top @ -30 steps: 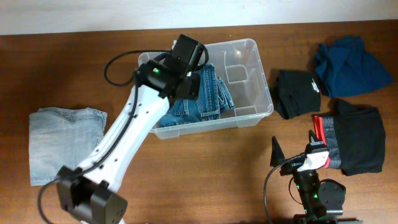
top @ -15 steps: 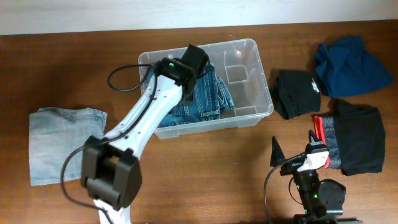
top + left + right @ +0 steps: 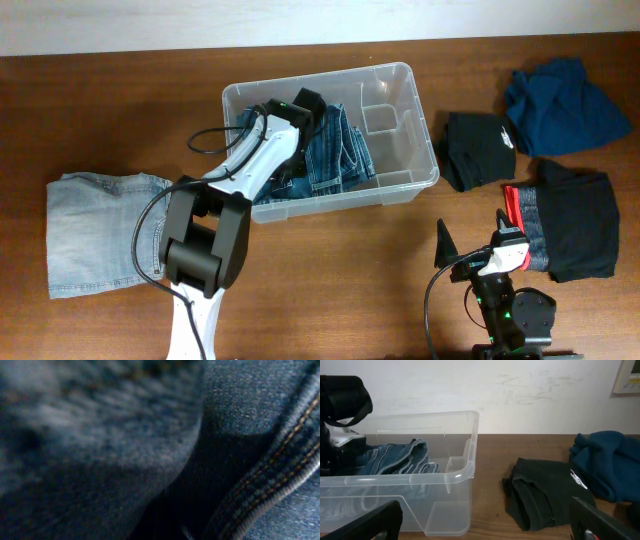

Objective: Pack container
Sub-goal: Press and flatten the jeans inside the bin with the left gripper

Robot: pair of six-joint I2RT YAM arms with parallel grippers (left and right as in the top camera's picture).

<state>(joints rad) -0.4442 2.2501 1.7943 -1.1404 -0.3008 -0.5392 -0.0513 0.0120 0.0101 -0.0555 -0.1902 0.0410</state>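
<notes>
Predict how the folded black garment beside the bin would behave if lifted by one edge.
Probably floppy: the black garment is soft folded cloth, so it would likely unfold and droop. Likely light; lying flat, it should not roll.

one clear container point(image 3: 405, 150) upper centre, one pair of dark blue jeans point(image 3: 335, 150) upper centre, one light denim piece point(image 3: 95, 235) far left, one black garment point(image 3: 478, 148) right of centre, one teal garment point(image 3: 560, 105) upper right, one black-grey-red folded pile point(image 3: 575, 230) right edge, two robot arms, lower left point(image 3: 235, 195) and lower right point(image 3: 505, 300), one wooden table point(image 3: 330, 280)
</notes>
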